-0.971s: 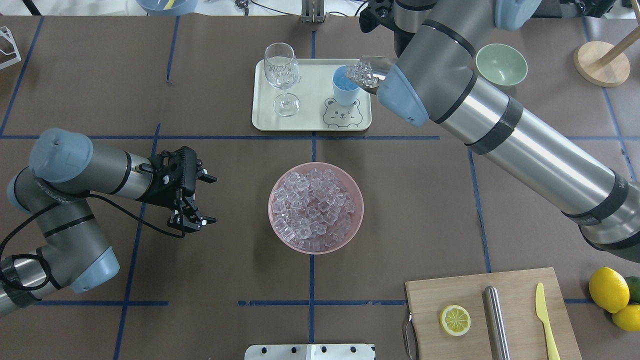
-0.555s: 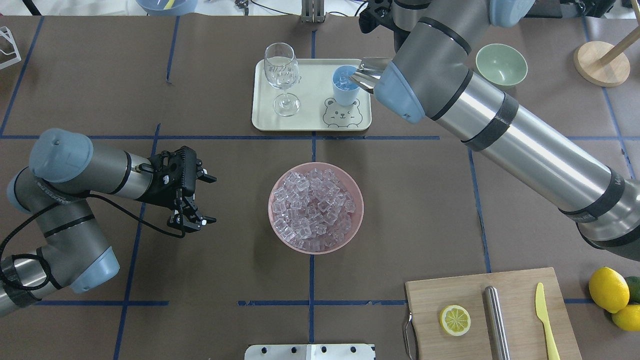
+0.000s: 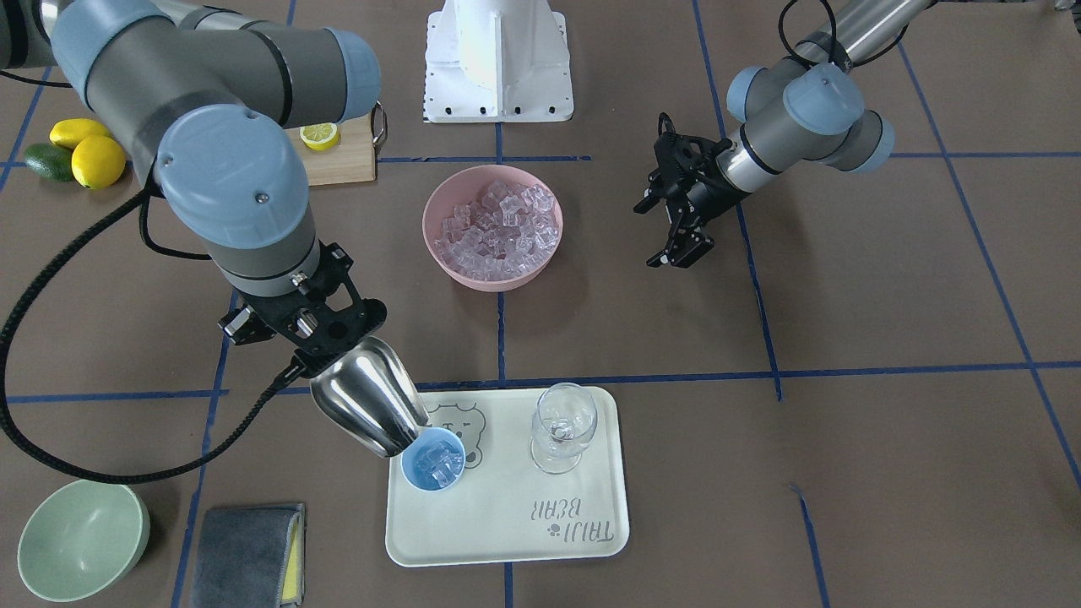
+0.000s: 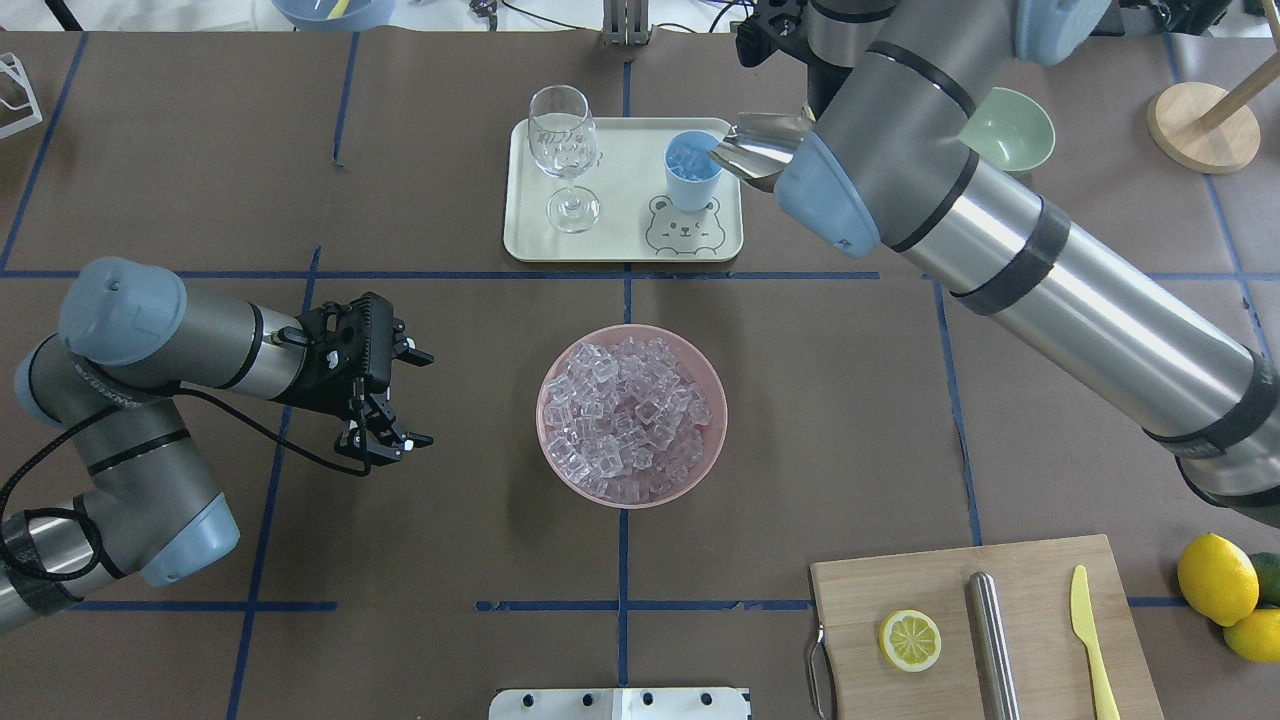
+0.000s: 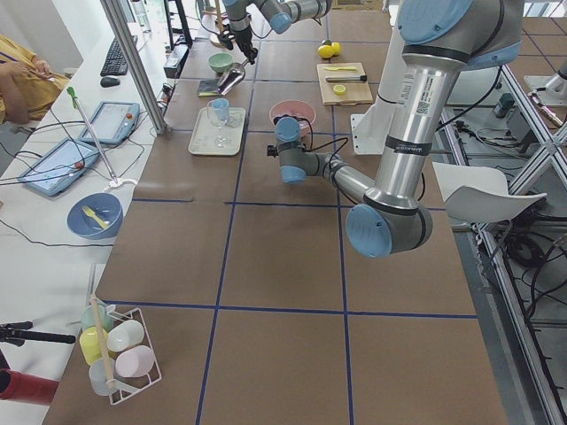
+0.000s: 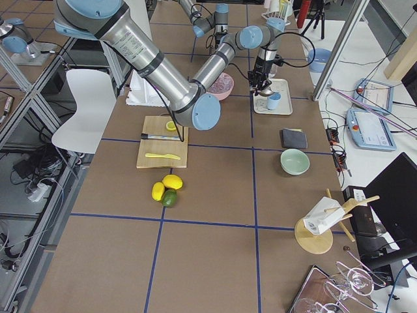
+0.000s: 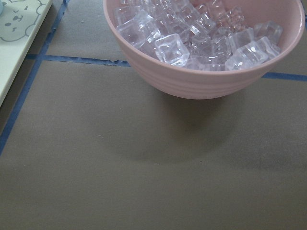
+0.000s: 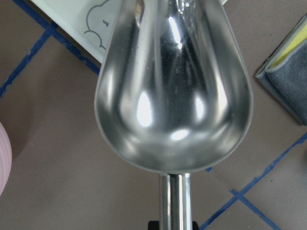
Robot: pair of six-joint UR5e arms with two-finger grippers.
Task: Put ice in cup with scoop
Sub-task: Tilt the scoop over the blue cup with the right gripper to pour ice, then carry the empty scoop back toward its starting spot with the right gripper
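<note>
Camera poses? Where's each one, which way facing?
Front-facing: across table, facing robot, steeply down; left arm, right arm.
Overhead: behind robot, forward-down; both arms.
Exterior left: table's left end; left arm near.
Exterior right: right end; right arm near.
Left wrist: pink bowl; no robot parts.
Right wrist: along scoop.
Front-facing and overhead share cup on tray.

- scoop: polished, mirror-glossy steel.
- ice: clear and glossy.
- cup: smooth light-blue plastic.
- counter: matt brown paper.
- board: pale, smooth wood.

Light-blue cup, pink bowl
</note>
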